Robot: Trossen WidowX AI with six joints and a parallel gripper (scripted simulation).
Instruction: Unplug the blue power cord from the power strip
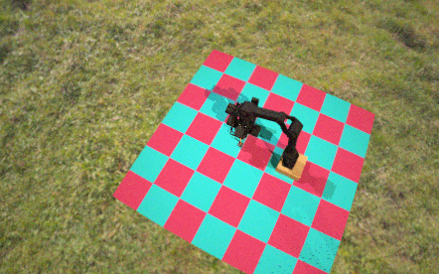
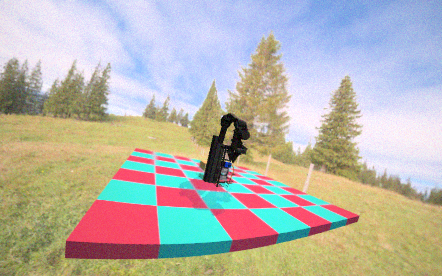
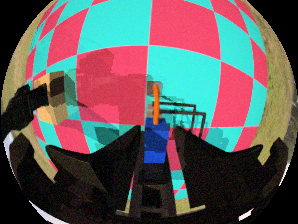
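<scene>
A blue plug lies between the two black fingers in the wrist view. A gap shows beside its right side; the left finger is close to its left side. My gripper is partly open around the plug and not shut on it. An orange strand runs from the plug's top end; whether it is the cord cannot be told. The blue plug also shows small in the exterior view, beside a tall dark slab. Whether that slab is the power strip, and whether the plug sits in a socket, cannot be told.
Thin black frames stand just right of the orange strand in the wrist view. The arm's tan base block stands off to the left there. The red and turquoise checkered board lies under everything, with grass around it.
</scene>
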